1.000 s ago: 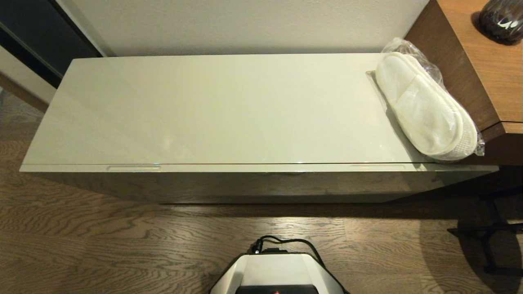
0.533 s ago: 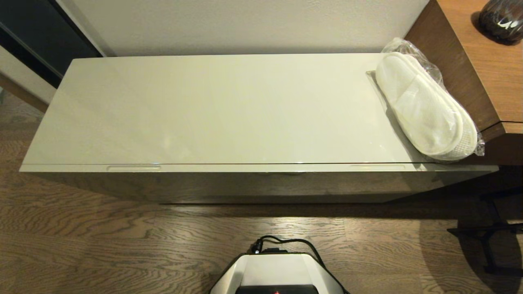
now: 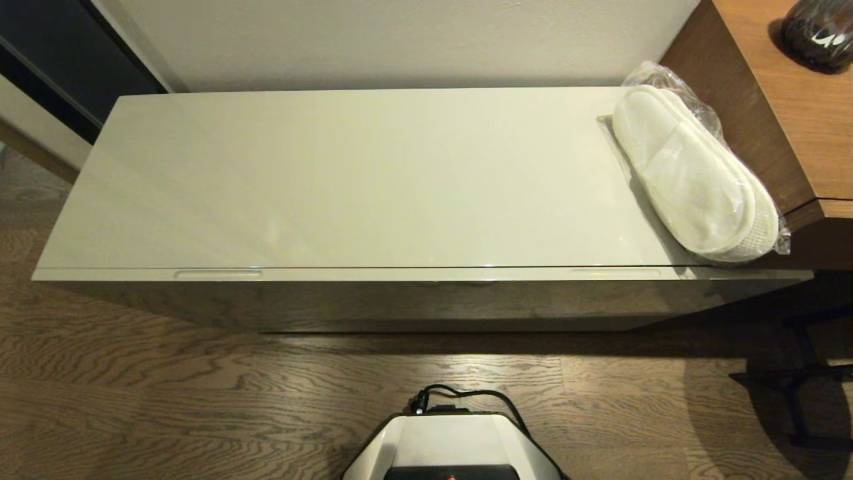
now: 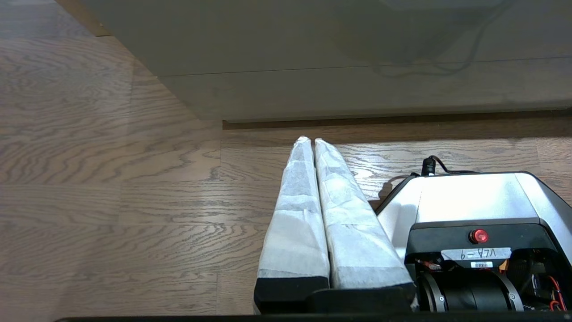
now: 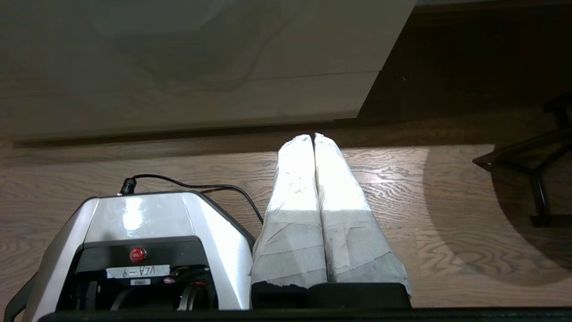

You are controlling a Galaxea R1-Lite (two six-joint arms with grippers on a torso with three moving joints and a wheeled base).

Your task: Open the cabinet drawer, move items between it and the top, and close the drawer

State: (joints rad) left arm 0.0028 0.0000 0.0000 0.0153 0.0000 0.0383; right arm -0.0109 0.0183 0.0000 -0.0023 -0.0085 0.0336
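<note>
The cabinet drawer (image 3: pixel 426 303) is pushed in, its pale glossy front facing me, with two slim notches (image 3: pixel 218 274) along the front rim. The glossy beige top (image 3: pixel 346 180) carries the clear pack of two white slippers (image 3: pixel 693 177) at its right end. The denim jacket is out of view. Neither arm shows in the head view. My left gripper (image 4: pixel 311 140) hangs low over the floor beside my base, shut and empty. My right gripper (image 5: pixel 313 136) hangs the same way on the other side, shut and empty.
A taller brown wood-grain desk (image 3: pixel 793 93) stands against the cabinet's right end, with a dark rounded object (image 3: pixel 818 30) on it. A black chair base (image 3: pixel 800 380) stands on the wooden floor at the right. My white base (image 3: pixel 453 443) sits in front of the cabinet.
</note>
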